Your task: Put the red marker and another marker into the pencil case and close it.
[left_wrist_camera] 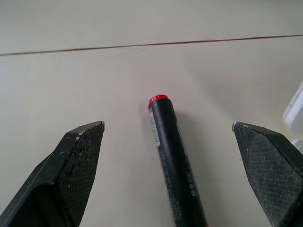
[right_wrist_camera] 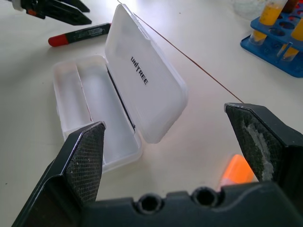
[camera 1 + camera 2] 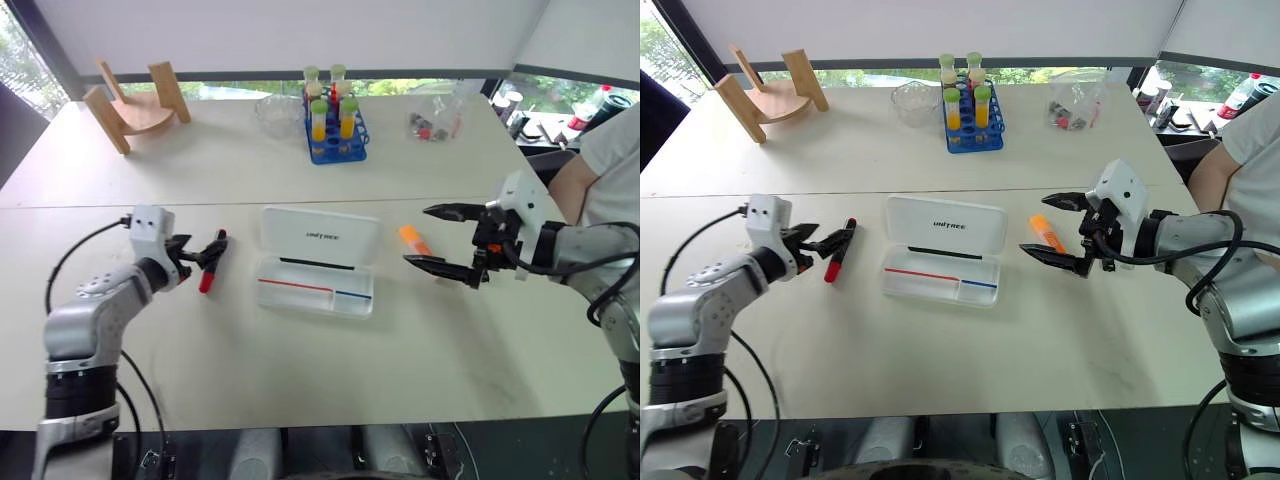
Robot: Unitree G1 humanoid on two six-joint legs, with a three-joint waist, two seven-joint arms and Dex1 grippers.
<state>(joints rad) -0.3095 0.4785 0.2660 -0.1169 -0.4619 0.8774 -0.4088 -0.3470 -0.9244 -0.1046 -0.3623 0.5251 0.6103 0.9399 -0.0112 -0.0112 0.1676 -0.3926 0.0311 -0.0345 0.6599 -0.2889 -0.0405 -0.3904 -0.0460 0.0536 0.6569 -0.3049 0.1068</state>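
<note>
White pencil case (image 3: 940, 250) lies open, neither marker inside it. Left gripper (image 1: 168, 137) brackets the red marker (image 3: 211, 260) on the table, fingers wide, empty; lower squarely before closing. Right gripper (image 3: 440, 240), wide and empty, hovers by the orange marker (image 3: 413, 239).

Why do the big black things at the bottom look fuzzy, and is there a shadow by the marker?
In the left wrist view, the left end effector sits close to the camera, so its fingers look soft while the red marker is fairly clear, with a faint shadow beside it. In the right wrist view, the orange marker glows, overexposed, and the pencil case lid looks bright.
</note>
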